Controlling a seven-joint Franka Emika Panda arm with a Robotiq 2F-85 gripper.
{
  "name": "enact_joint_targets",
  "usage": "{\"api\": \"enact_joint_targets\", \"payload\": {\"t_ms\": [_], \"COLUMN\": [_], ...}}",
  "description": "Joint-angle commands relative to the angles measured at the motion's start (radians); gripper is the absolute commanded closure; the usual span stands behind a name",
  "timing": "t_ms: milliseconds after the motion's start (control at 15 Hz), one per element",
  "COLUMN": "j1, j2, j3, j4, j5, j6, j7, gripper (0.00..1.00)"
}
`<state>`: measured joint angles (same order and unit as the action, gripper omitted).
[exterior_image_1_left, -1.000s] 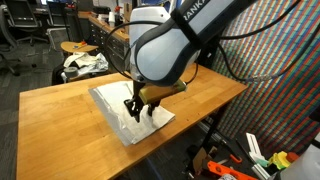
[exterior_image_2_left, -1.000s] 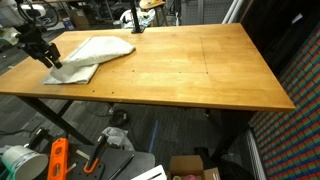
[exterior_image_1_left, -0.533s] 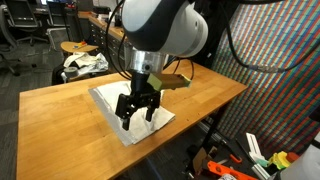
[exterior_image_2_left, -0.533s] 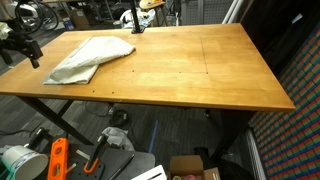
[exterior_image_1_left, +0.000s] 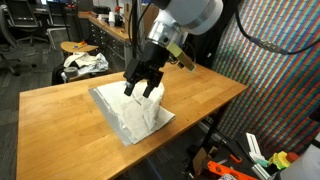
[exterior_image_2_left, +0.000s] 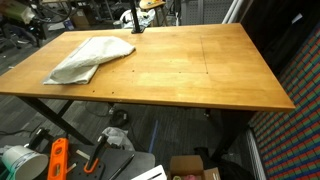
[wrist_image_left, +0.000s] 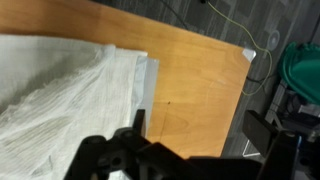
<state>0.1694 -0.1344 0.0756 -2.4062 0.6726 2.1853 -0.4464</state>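
Exterior views and wrist view, noted left to right.

- Stool (exterior_image_1_left: 74, 47): well behind the gripper and to its left, off the table, with a pale bundle (exterior_image_1_left: 86, 64) just beside it.
- Table (exterior_image_1_left: 50, 115): wooden, with bare wood to the left of the gripper and in front of it.
- Cloth (exterior_image_1_left: 130, 112): white and rumpled, lying flat on the table directly under and in front of the gripper. In an exterior view the cloth (exterior_image_2_left: 90, 58) lies near the table's left end with one folded corner toward the edge. The gripper is partly out of frame there.
- Gripper (exterior_image_1_left: 141, 90): jaws spread wide and holding nothing. It hangs tilted over the far part of the cloth. The fingertips are well clear of the fabric.
- Wrist view: the cloth (wrist_image_left: 60, 100) fills the left side, below and left of the dark fingers (wrist_image_left: 110, 155). A straight hem runs down toward them. Bare table (wrist_image_left: 195, 90) lies between the fingers, and its corner is up and to the right.
- Green object (wrist_image_left: 300, 65): beyond the table edge, right of the gripper and too blurred to identify.
- Patterned wall (exterior_image_1_left: 275, 70): well to the right of the gripper, past the table's end.
- Box (exterior_image_2_left: 195, 168): on the floor in front of the table.
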Motion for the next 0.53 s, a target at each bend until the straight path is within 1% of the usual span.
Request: {"api": "enact_joint_targets", "payload": {"t_ms": [0, 133, 200, 267, 333, 400, 467], "j1": [-0.06, -0.094, -0.109, -0.125, -0.121, -0.153, -0.165], "j2": [0.14, 0.236, 0.289, 0.345, 0.406, 0.46, 0.51], "j3": [-0.056, -0.071, -0.072, -0.071, -0.089, -0.069, -0.068], "j4": [0.165, 0.266, 0.318, 0.375, 0.436, 0.494, 0.549], "j5": [0.034, 0.036, 0.047, 0.033, 0.018, -0.007, -0.016], "j6": [-0.008, -0.011, 0.006, 0.003, 0.001, -0.018, -0.024], "j7": [-0.031, -0.012, -0.003, 0.014, 0.039, 0.064, 0.087], "gripper": [0.0, 0.0, 0.0, 0.0, 0.0, 0.0, 0.0]}}
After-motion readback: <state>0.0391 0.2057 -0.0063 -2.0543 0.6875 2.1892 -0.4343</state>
